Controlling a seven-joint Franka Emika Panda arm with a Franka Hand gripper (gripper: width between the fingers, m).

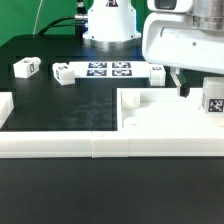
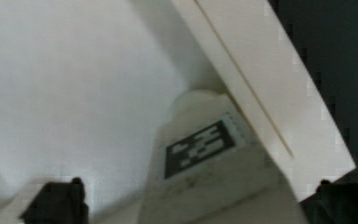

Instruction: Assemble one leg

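A leg [image 1: 214,103], a small white block with a black-and-white tag, stands on the large white panel [image 1: 165,118] at the exterior view's right edge. My gripper [image 1: 196,90] hangs just above the panel around this leg. In the wrist view the tagged leg [image 2: 202,148] lies between my two dark fingertips [image 2: 55,202], which stand wide apart and do not touch it. The gripper [image 2: 197,206] is open and holds nothing. Three more legs lie at the back: one [image 1: 25,68], a second [image 1: 62,73] and a third [image 1: 157,70].
The marker board [image 1: 108,69] lies at the back centre before the robot base [image 1: 108,25]. Long white border rails [image 1: 90,146] run along the front, with a short upright piece [image 1: 6,108] at the exterior view's left. Black table [image 1: 70,105] lies between.
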